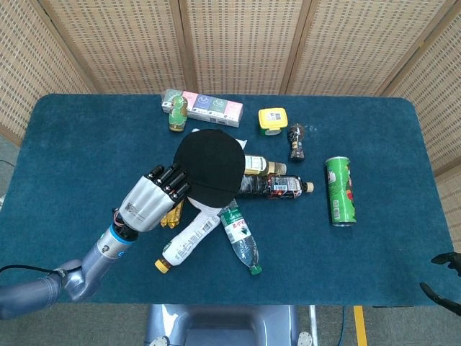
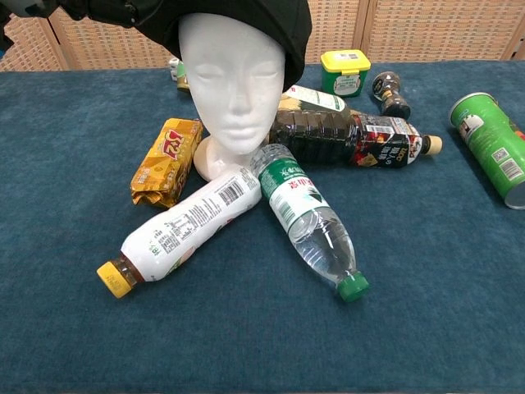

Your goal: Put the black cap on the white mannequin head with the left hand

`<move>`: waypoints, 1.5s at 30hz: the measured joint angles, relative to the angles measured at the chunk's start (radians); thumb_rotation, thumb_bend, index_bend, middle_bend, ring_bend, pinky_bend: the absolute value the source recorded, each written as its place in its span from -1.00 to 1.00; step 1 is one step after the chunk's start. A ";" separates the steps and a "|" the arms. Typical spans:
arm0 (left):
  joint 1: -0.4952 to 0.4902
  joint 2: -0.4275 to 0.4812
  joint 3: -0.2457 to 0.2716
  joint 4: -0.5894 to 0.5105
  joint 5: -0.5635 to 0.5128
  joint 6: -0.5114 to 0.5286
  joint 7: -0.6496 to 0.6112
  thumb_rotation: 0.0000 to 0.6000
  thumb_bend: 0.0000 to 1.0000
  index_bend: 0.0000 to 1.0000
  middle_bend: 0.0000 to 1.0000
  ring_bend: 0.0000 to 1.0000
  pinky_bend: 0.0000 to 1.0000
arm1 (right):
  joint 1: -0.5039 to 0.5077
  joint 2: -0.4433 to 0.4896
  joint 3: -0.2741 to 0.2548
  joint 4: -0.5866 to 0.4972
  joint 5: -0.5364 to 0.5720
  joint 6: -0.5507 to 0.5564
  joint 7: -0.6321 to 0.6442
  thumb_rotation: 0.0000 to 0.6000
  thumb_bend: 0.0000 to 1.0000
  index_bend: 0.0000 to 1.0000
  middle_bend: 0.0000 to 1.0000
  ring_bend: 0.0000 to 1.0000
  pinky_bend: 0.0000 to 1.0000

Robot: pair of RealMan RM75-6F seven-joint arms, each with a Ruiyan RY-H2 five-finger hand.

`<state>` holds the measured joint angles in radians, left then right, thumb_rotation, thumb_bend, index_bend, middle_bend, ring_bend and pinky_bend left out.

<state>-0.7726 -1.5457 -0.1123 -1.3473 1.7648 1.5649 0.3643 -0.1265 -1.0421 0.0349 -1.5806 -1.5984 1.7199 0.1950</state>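
The black cap (image 1: 209, 160) sits over the crown of the white mannequin head (image 2: 231, 78), which stands on the blue table (image 1: 374, 238) among lying bottles. In the chest view the cap covers the top of the head and hangs lower on the side away from the arm, its edge coming down beside the temple, while the forehead and face show bare. The left hand (image 1: 153, 199) holds the cap at its near edge, dark fingers (image 1: 173, 179) curled onto the rim; how firm the hold is cannot be told from here. The step in hand looks like seating the cap, and to do it well the hand should draw the rim down evenly and gently, so that the light head does not tip off its base onto the white bottle (image 2: 184, 230) and the clear bottle (image 2: 305, 217) lying against it. The cap wants levelling before the fingers let go, and they should come away sideways without dragging the fabric. Of the right hand (image 1: 445, 277) only dark fingertips show at the picture's edge, well apart from the work; it is open, empty and still.
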 measured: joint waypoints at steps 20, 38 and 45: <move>0.077 0.078 -0.021 -0.224 -0.107 -0.105 0.128 1.00 -0.70 -0.81 -0.73 -0.86 -0.14 | 0.008 0.000 0.003 -0.001 -0.007 -0.003 -0.001 1.00 -0.77 -0.10 -0.07 -0.04 0.03; 0.320 0.330 0.014 -0.586 -0.327 -0.063 -0.016 1.00 -0.71 -0.39 -0.78 -0.90 -0.14 | 0.033 0.006 0.007 -0.015 -0.001 -0.043 -0.021 1.00 -0.77 -0.10 -0.07 -0.04 0.02; 0.439 0.383 0.053 -0.611 -0.402 0.001 -0.054 1.00 -0.69 -0.11 -0.54 -0.72 -0.07 | 0.050 0.008 0.009 -0.026 0.002 -0.070 -0.035 1.00 -0.77 -0.10 -0.07 -0.05 0.01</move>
<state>-0.3334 -1.1629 -0.0592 -1.9580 1.3630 1.5659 0.3105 -0.0764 -1.0342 0.0437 -1.6070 -1.5961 1.6502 0.1603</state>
